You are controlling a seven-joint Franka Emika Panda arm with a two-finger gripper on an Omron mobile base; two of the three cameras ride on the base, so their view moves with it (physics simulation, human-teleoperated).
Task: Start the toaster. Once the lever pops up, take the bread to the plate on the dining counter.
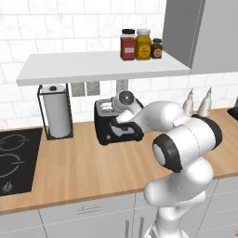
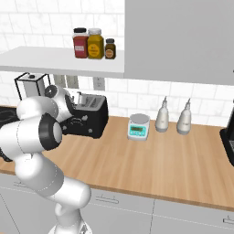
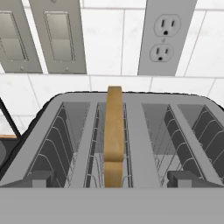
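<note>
The black toaster (image 1: 108,124) (image 2: 93,116) stands on the wall counter under the shelf. In the hand view I look down on its grey top (image 3: 135,131), where the bread (image 3: 114,131) stands on edge in the second slot from the left, its tan crust rising above the rim. My gripper (image 3: 112,179) hangs just above the toaster's near edge, open wide, with one fingertip (image 3: 39,178) on each side of the bread's slot and nothing held. The arm's wrist covers part of the toaster in both base views. The plate and the dining counter are out of view.
A paper towel roll (image 1: 58,116) stands left of the toaster, beside a black cooktop (image 1: 14,158). To the right are a kitchen scale (image 2: 138,126), two white bottles (image 2: 162,116) and a coffee machine (image 2: 228,141). Spice jars (image 1: 139,44) sit on the overhead shelf. A wall outlet (image 3: 164,37) is behind the toaster.
</note>
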